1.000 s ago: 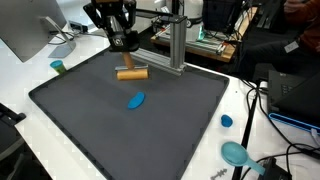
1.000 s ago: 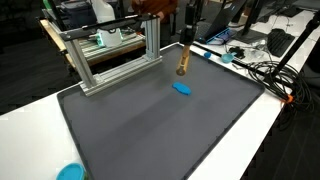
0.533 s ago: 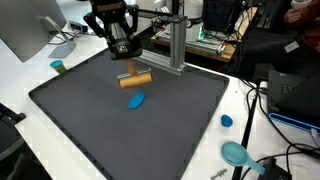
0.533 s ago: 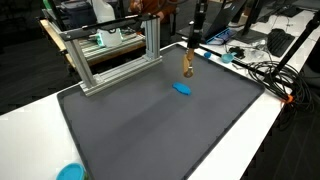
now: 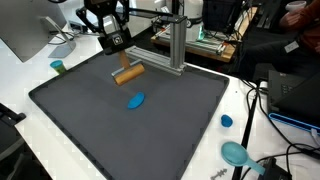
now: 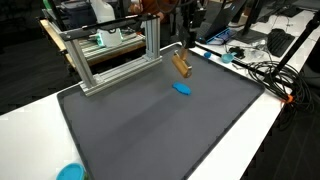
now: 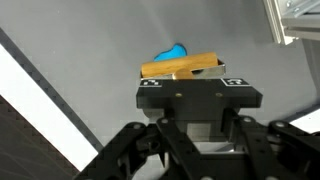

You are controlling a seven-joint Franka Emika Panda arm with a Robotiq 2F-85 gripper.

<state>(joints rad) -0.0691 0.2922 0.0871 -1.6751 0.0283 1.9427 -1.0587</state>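
The short dowel (image 5: pixel 127 74) looks like pale bare wood, smooth and matt. The hand (image 7: pixel 190 78) is black with a dull finish. The blue piece (image 5: pixel 135 100) looks like smooth plastic. The mat (image 5: pixel 100 135) is dark grey, matt and finely grained. The frame (image 5: pixel 176 45) is satin aluminium, and the desk (image 5: pixel 15 85) is smooth white.

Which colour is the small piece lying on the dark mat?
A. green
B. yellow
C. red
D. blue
D: the piece on the mat is blue, and the wrist view shows it just beyond the wooden block.
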